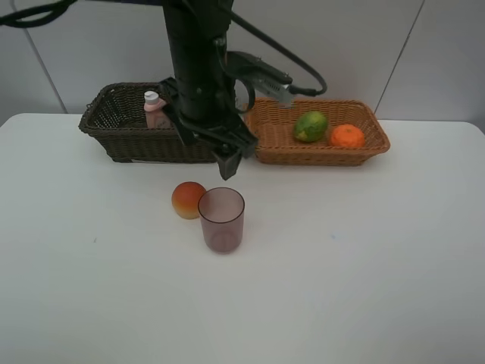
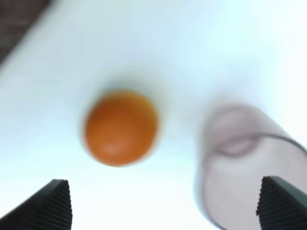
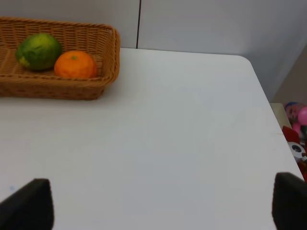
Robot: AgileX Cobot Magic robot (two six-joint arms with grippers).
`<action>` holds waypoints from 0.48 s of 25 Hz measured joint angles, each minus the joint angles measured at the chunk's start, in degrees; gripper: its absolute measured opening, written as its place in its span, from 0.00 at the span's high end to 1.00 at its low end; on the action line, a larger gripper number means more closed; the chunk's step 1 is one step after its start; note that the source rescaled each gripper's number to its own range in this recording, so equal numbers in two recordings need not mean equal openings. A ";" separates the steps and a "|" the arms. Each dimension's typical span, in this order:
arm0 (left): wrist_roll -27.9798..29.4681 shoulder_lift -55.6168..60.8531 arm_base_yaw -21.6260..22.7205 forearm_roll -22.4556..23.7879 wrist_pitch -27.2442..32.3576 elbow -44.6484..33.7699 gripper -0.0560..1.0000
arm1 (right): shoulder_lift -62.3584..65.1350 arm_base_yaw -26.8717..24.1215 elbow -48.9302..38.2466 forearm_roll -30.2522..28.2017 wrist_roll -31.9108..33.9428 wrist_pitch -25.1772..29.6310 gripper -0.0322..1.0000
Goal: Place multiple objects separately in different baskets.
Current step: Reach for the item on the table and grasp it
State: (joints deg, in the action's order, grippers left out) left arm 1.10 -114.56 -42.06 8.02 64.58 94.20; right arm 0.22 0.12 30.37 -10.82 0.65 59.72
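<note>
Your left gripper (image 1: 229, 164) wide open and empty over peach (image 1: 188, 199) and cup (image 1: 221, 218), peach at cup's ten o'clock, right gripper (image 3: 158, 206) also wide, holding nothing

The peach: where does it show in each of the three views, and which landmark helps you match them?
Exterior high: peach on the white table, in front of the dark basket, beside the purple cup.
Left wrist: blurred peach next to the same cup.
Right wrist: not in it.
Shared landmark: the purple cup, in both views that show the peach.
</note>
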 joint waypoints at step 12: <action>-9.70 4.92 -7.62 -6.50 -10.97 -14.00 0.00 | 0.00 0.00 0.00 0.00 0.00 0.00 0.02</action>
State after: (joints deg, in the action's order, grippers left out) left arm -8.60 -109.64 -49.68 1.52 53.61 80.20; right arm 0.22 0.12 30.37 -10.82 0.65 59.72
